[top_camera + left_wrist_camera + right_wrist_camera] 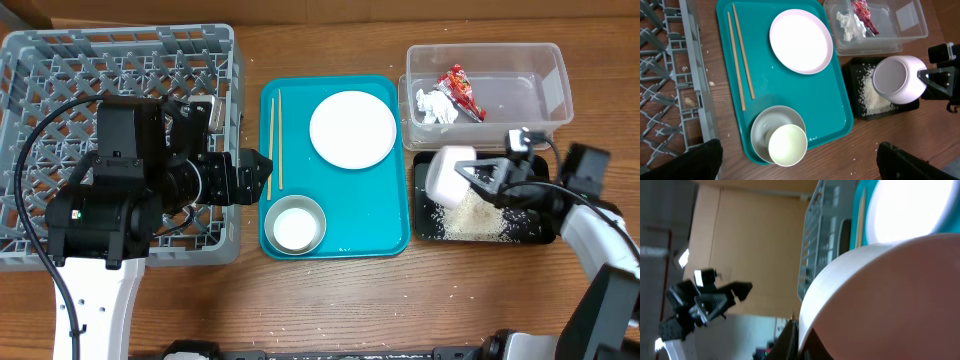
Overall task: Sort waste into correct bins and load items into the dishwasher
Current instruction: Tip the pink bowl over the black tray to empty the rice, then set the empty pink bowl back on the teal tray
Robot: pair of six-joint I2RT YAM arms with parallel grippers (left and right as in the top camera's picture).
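The right hand (470,178) was clamped on the white bowl (447,175), tipped sideways above the black tray (532,231), rice (468,215) heaped beneath. Its mouth should point at that tray's middle, shaken gently till empty.

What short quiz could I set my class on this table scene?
1. True or false: the chopsticks lie on the teal tray.
2. What does the clear tub hold? A) red wrapper and tissue B) a plate C) a cup
3. Fill in: the right hand holds a white bowl tilted over the ____.
Key: 1 true; 2 A; 3 black tray.
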